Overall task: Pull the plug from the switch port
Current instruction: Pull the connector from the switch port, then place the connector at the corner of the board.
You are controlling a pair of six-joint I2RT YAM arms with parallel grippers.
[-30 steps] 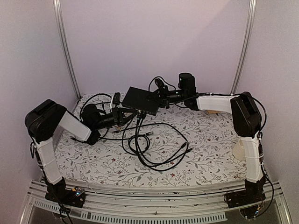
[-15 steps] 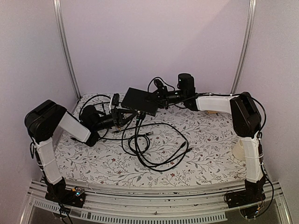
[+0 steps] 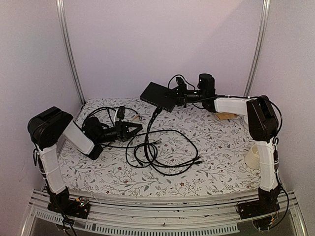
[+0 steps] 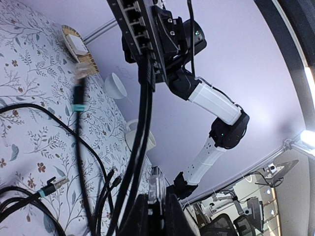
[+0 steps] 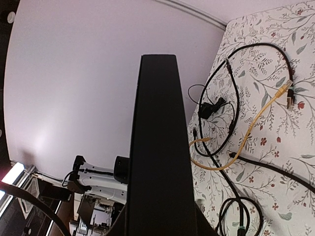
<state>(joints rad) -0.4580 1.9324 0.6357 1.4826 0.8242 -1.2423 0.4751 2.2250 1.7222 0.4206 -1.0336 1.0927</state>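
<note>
- The right gripper (image 3: 173,100) clamps the switch (image 3: 158,95) by one edge and holds it tilted in the air; the table (image 3: 221,147) lies well below the switch
- Black cables (image 4: 141,123) hang from the switch's ports (image 4: 132,14), their plugs (image 4: 146,73) seated; a teal-booted plug (image 4: 80,73) dangles free below the switch
- The left gripper (image 3: 137,128), pinched nearly closed, sits low and well apart from the switch; it holds the plug pulled from the switch
- Best done, on this reading: keep the plug clear of the switch, then open the fingers and let it go
</note>
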